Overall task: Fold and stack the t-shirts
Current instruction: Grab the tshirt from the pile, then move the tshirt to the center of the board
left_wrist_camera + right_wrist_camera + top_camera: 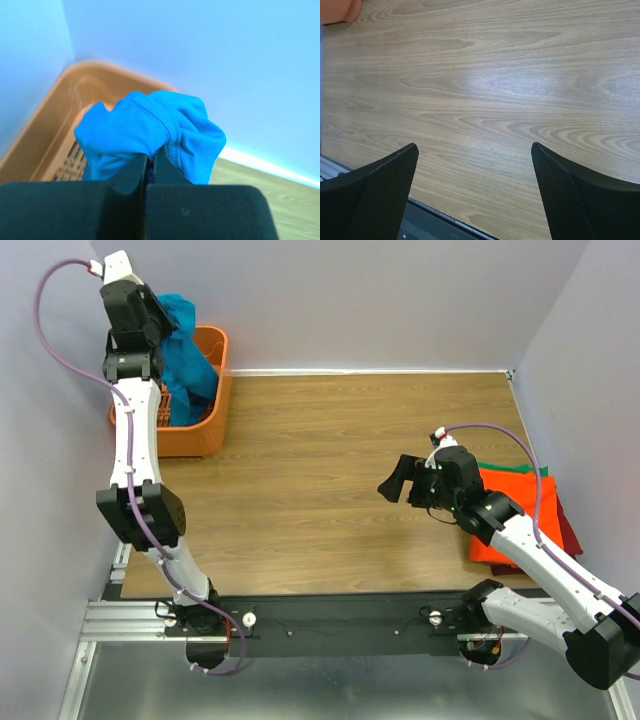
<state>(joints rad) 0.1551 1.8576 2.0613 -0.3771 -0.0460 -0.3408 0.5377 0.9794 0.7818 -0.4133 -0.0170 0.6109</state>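
Observation:
A teal-blue t-shirt [190,355] hangs bunched over the orange basket [212,430] at the back left. My left gripper [168,312] is shut on a fold of it, high above the basket. In the left wrist view the blue t-shirt [150,132] bulges out round the pinched fingertips of the left gripper [148,156]. A stack of folded t-shirts lies at the right edge of the table: orange [500,500] on top, green [510,469] and dark red [568,525] showing beneath. My right gripper [403,485] stands open over bare wood to the left of the stack, with nothing between the jaws of the right gripper [475,150].
The basket [55,125] sits in the corner against the left and back walls. The wooden table [330,470] runs between basket and stack. A metal rail [330,625] carries both arm bases at the near edge.

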